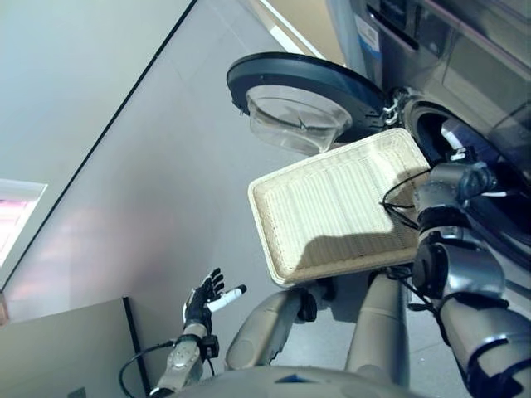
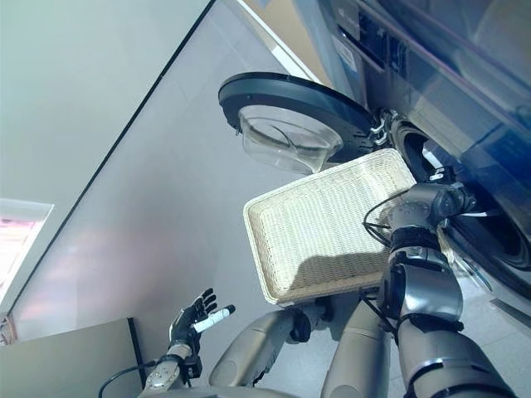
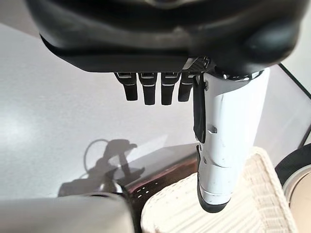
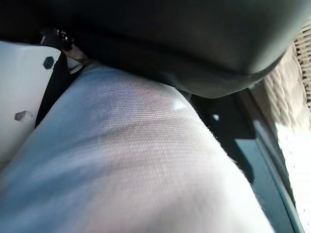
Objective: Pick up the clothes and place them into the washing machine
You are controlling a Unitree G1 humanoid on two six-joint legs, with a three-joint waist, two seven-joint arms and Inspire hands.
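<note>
Grey floor (image 1: 124, 191), washing machine (image 2: 431, 75) at right, door swung open.

Left hand (image 1: 202, 303): low at left over the floor, fingers straight and released, holding nothing. Wicker basket (image 1: 332, 207): pale, rectangular, shallow, no cloth showing in it; stands before the machine, one corner just beside the drum opening (image 1: 436, 133). Round door (image 1: 299, 87): dark rim, clear bowl, open above the basket's far edge. Right hand (image 1: 465, 170): reaches into the drum opening; fingers hidden, gripping the cloth. Garment (image 4: 131, 165): pale blue woven cloth, pressed close under the right hand's palm in the right wrist view.
</note>
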